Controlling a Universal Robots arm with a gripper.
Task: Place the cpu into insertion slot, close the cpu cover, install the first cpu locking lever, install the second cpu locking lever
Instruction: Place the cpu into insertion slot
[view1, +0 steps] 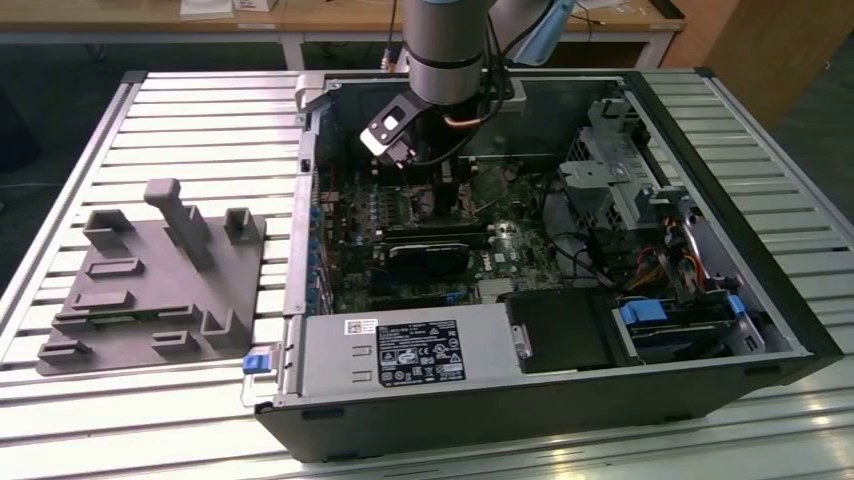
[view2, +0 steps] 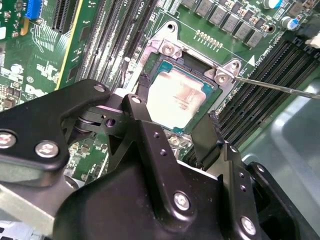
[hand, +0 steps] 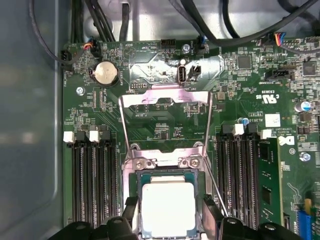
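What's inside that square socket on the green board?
The cpu lies in the insertion slot, silver face up, with the cpu cover standing open. The slot's floor is hidden beneath the chip.

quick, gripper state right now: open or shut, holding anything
Gripper: open, one finger on each side of the cpu, with a gap on both sides; holding nothing.

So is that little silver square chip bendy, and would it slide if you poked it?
Probably stiff: the flat silver-beige square chip looks like solid metal plate. It likely wouldn't slide, since it sits down inside the dark metal-rimmed square socket.
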